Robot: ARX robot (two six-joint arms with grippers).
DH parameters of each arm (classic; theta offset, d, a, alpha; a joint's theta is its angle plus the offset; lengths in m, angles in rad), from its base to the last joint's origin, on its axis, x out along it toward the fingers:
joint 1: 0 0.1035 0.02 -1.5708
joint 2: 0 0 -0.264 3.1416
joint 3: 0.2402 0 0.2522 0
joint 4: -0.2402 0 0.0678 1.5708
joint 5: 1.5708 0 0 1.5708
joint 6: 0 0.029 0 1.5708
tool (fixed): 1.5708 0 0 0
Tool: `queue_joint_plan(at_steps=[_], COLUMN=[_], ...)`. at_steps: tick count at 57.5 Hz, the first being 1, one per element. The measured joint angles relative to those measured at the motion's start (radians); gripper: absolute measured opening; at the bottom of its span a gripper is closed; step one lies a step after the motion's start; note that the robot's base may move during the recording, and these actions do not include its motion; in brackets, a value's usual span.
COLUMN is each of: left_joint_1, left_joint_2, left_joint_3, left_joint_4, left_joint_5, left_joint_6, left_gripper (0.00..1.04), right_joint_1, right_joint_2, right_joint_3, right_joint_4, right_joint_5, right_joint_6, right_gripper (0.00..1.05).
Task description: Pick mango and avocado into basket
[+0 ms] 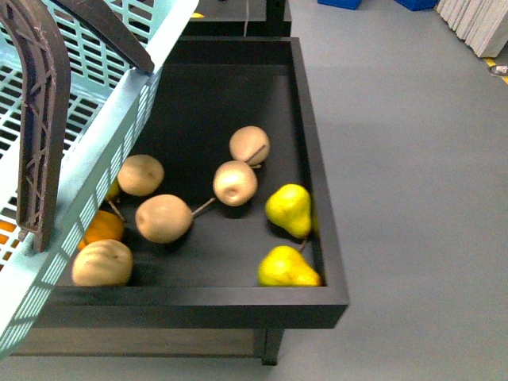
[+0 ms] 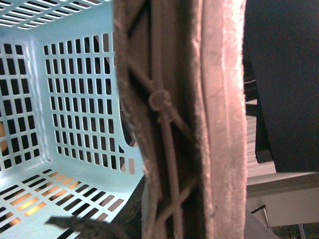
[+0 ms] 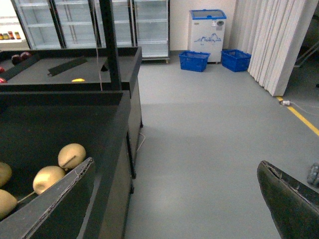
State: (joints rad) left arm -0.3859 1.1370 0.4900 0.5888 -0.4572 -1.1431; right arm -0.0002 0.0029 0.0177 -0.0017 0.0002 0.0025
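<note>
The turquoise basket fills the left of the front view, tilted, with its grey-brown handle hanging across it. In the left wrist view that handle runs close past the camera, the basket's slotted wall lies behind it, and my left gripper is shut on the handle. My right gripper is open over bare grey floor beside the black bin, with nothing between its fingers. The mango and the avocado are out of view. Neither gripper shows in the front view.
A black display bin holds several tan round fruits, two yellow pears and an orange beside the basket. Grey floor lies to the right. Further off are another bin, glass-door fridges and blue crates.
</note>
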Motion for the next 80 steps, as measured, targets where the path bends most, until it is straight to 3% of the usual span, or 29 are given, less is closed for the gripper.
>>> queue_joint_plan(at_steps=[80], left_joint_1=[0.0], left_joint_2=[0.0], left_joint_3=[-0.001], left_joint_4=[0.0], left_joint_5=[0.001], left_joint_6=[0.002], left_gripper=[0.15], right_joint_1=[0.0], right_joint_2=[0.0], right_joint_3=[0.0], right_joint_4=[0.0], right_joint_5=[0.0], right_joint_6=[0.0], right_gripper=[0.96])
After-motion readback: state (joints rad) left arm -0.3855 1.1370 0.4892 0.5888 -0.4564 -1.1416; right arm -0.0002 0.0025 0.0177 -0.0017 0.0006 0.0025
